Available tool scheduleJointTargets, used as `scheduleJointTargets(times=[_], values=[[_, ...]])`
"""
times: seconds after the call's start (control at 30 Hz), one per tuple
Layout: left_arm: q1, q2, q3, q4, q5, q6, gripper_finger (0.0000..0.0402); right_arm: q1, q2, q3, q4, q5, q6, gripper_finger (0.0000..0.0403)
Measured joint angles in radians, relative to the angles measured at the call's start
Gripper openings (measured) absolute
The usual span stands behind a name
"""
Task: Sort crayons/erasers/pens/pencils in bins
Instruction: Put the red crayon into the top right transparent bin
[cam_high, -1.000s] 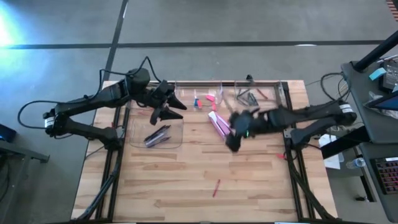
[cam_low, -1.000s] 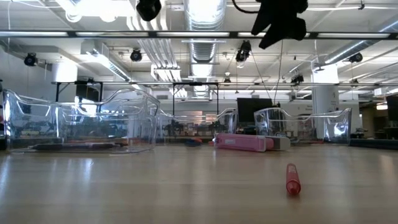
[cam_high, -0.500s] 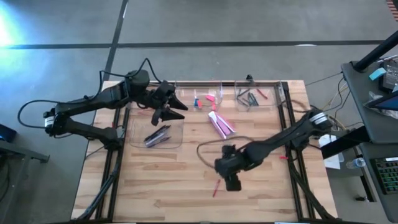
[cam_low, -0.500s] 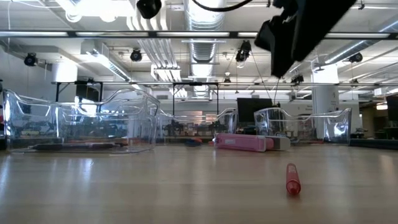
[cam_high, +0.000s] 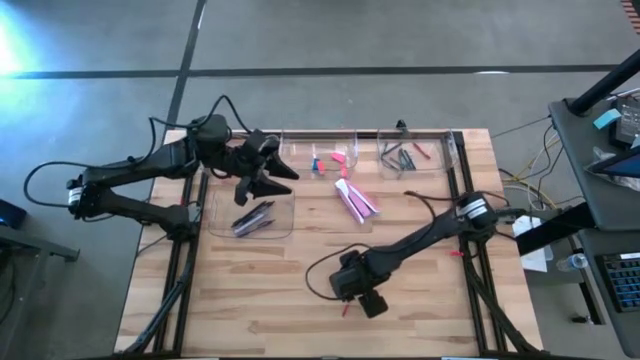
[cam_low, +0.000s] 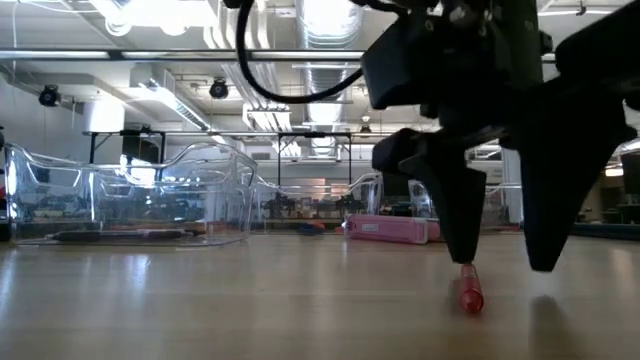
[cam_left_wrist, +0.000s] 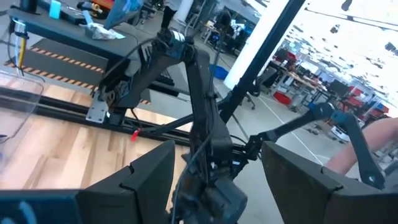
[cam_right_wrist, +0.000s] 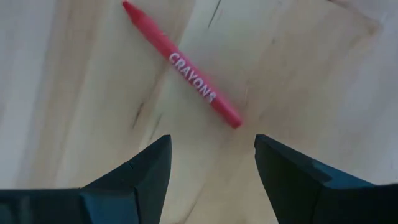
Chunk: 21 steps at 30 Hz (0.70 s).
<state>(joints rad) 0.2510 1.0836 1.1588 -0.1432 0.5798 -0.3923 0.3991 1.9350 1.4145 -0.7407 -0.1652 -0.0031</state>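
Note:
A red crayon (cam_right_wrist: 186, 68) lies flat on the wooden table near its front edge (cam_high: 347, 308). My right gripper (cam_low: 505, 262) points steeply down just over it, open, with nothing between the fingers. In the right wrist view the crayon lies ahead of both fingertips. My left gripper (cam_high: 272, 178) hangs open and level, high over the table's far left, holding nothing. Clear bins stand at the back: one (cam_high: 250, 213) with dark pens, one (cam_high: 322, 158) with small coloured pieces and a pink eraser (cam_high: 338, 157), and one (cam_high: 410, 155) with dark sticks.
A flat pink box-like thing (cam_high: 355, 200) lies on the table between the bins and the crayon; in the low view (cam_low: 390, 229) it stands behind the crayon. Black frame rails run along the table's left and right sides. Bare wood surrounds the crayon.
My right gripper has swung from beside the pink thing toward the table's near edge and come down, pointing steeply down and rolling about its own axis. It now stands just over the red crayon, still open. The crayon has not moved.

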Motion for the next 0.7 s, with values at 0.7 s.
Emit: scheduleJointTargets(times=[0.7], values=[[-0.005,0.000,0.000,-0.003,-0.013,-0.023,0.0225,-0.003,0.122,0.052,0.024,0.008,-0.076,0.0111]])
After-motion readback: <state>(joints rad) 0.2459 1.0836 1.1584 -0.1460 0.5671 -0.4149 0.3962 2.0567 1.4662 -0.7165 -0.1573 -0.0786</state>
